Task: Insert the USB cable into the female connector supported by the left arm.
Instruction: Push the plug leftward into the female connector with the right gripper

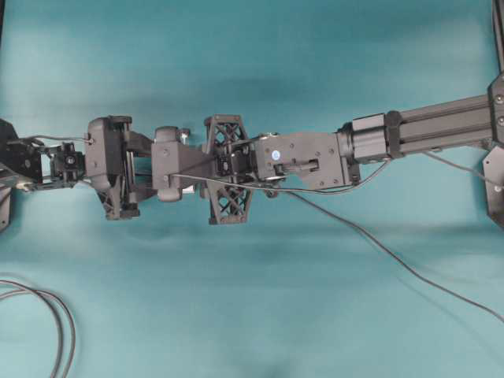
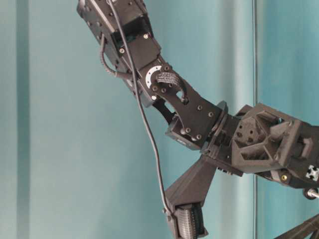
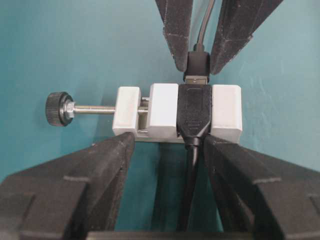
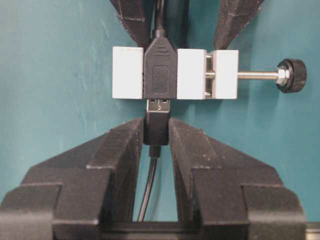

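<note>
The female connector (image 3: 165, 112) is a white block clamping a black socket (image 3: 194, 112), with a knobbed screw (image 3: 59, 109) out to one side. My left gripper (image 3: 170, 139) is shut on it, one finger at each end of the block. My right gripper (image 4: 156, 125) is shut on the USB cable's dark plug (image 4: 157, 131). The plug's metal tip (image 4: 159, 105) meets the socket mouth in line with it, and part of the tip still shows. From overhead the two grippers meet at mid-left (image 1: 185, 164); only the knob (image 1: 183, 134) and a white corner of the block peek out.
A thicker black cable (image 1: 59, 319) loops at the table's lower left. A thin black cable (image 1: 409, 272) trails from the right arm across the teal cloth to the right edge. In the table-level view a black arm (image 2: 189, 114) fills the frame.
</note>
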Robot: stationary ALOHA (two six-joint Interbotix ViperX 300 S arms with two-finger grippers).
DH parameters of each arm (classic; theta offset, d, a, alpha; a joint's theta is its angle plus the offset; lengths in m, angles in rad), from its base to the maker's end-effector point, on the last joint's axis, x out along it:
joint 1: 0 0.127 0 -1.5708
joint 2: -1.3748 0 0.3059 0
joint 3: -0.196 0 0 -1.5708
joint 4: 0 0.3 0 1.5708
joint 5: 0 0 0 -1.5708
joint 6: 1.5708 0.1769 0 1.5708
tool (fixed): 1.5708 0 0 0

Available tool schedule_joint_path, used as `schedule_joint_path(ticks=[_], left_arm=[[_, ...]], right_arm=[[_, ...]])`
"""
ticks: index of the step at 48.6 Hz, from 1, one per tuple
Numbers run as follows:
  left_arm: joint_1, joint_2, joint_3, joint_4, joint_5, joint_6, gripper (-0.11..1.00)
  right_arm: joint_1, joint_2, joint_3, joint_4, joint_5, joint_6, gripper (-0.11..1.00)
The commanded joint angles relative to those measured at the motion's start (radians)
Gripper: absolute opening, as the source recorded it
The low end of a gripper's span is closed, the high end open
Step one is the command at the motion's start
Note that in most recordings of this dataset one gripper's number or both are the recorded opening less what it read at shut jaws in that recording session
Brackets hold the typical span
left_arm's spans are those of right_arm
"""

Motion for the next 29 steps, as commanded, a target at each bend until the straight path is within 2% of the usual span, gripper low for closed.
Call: schedule_joint_path(ticks=[1,11,29], left_arm=[[-0.002,-0.009,-0.023,0.0,-0.011,0.014,0.64],[-0.012,-0.009,-0.023,0.0,-0.012,0.014,0.64],[-0.038,0.011,-0.051,0.005,-0.009,0.014,0.64]], right_arm=[[0.006,-0.018,-0.043,-0.006,-0.018,-0.002,0.21],[0.003,-0.014,-0.054,-0.029,-0.018,-0.003,0.21],[0.003,0.002,-0.08,-0.035,-0.018,-0.015,0.21]])
